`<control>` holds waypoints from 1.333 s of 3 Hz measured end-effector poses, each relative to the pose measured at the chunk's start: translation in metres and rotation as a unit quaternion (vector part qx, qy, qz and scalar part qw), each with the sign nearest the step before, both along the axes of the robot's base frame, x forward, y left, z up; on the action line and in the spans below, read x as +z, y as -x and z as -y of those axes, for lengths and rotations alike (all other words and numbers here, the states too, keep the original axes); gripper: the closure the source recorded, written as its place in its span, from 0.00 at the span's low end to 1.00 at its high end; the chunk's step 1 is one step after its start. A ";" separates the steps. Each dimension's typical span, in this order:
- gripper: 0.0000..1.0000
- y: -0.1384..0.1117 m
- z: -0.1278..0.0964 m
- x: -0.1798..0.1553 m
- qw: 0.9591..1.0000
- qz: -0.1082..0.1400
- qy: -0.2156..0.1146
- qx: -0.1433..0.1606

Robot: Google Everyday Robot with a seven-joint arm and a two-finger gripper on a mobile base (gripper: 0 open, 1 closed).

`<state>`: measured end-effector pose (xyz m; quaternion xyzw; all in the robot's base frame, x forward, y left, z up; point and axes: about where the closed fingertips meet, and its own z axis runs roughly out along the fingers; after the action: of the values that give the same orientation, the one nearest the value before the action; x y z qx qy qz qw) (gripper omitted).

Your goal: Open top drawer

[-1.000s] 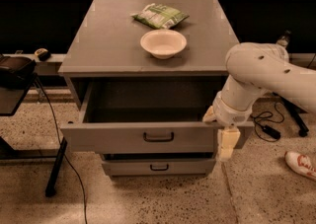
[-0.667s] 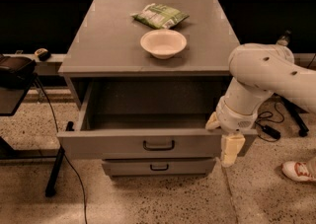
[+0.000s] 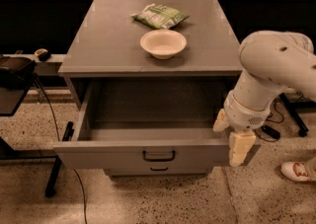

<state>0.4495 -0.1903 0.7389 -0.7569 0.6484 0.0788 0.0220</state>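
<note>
Cream two-finger gripper (image 3: 233, 139) on a white arm (image 3: 269, 77) at the grey metal cabinet's (image 3: 113, 45) front right, beside the right end of the wide grey top drawer (image 3: 108, 155), gripper open, whether it grips anything cannot be told, drawer pulled far out of the cabinet, black bar handle (image 3: 159, 156) centred, white bowl (image 3: 163, 43) and green snack packet (image 3: 160, 16) on the cabinet.

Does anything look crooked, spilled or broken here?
Nothing stands out. The top drawer is pulled out straight, the bowl sits upright on the cabinet, nothing spilled. The gripper hangs beside the drawer's right front corner.
</note>
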 end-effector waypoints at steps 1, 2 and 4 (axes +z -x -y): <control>0.49 -0.036 -0.020 0.018 0.998 0.054 -0.018 -0.013; 0.73 -0.076 -0.040 0.013 0.992 0.112 -0.032 -0.045; 1.00 -0.115 -0.075 -0.030 0.979 0.175 -0.057 -0.085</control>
<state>0.5643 -0.1149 0.7090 -0.6988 0.6908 -0.0201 0.1845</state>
